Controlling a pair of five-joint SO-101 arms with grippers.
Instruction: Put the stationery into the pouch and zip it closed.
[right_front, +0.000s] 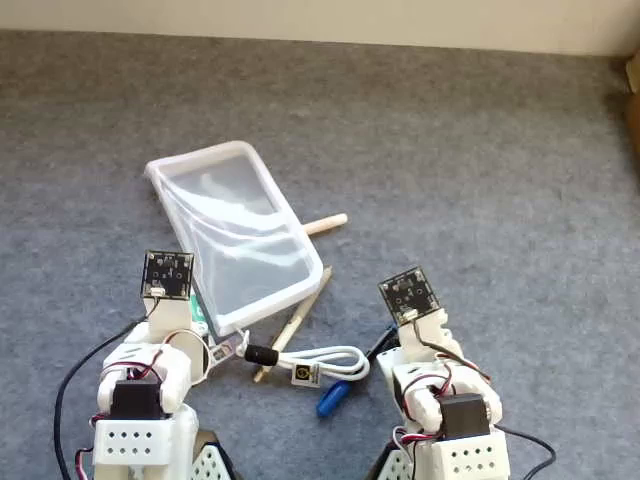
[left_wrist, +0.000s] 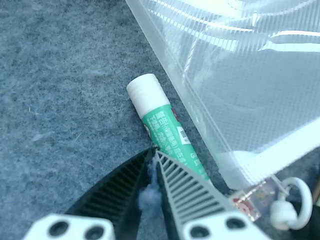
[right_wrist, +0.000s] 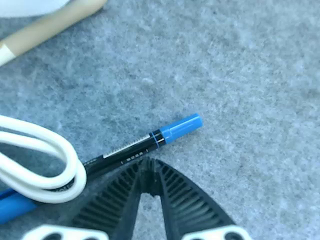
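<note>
The clear pouch (right_front: 235, 235) lies flat on the grey carpet, its zip pull with a white ring (left_wrist: 285, 205) at the near corner. A green glue stick with a white cap (left_wrist: 160, 120) lies beside the pouch's edge. My left gripper (left_wrist: 153, 152) is shut, its tips right at the stick's green end. My right gripper (right_wrist: 148, 162) is shut just above a black pen with a blue cap (right_wrist: 150, 142). A white coiled cable (right_front: 320, 362), a blue marker (right_front: 333, 397) and a beige pencil (right_front: 295, 322) lie between the two arms. A second beige stick (right_front: 325, 224) pokes out from behind the pouch.
The carpet (right_front: 480, 180) stretches open to the right and far side. A pale wall edge (right_front: 320, 20) runs along the back. Both arm bases stand at the near edge.
</note>
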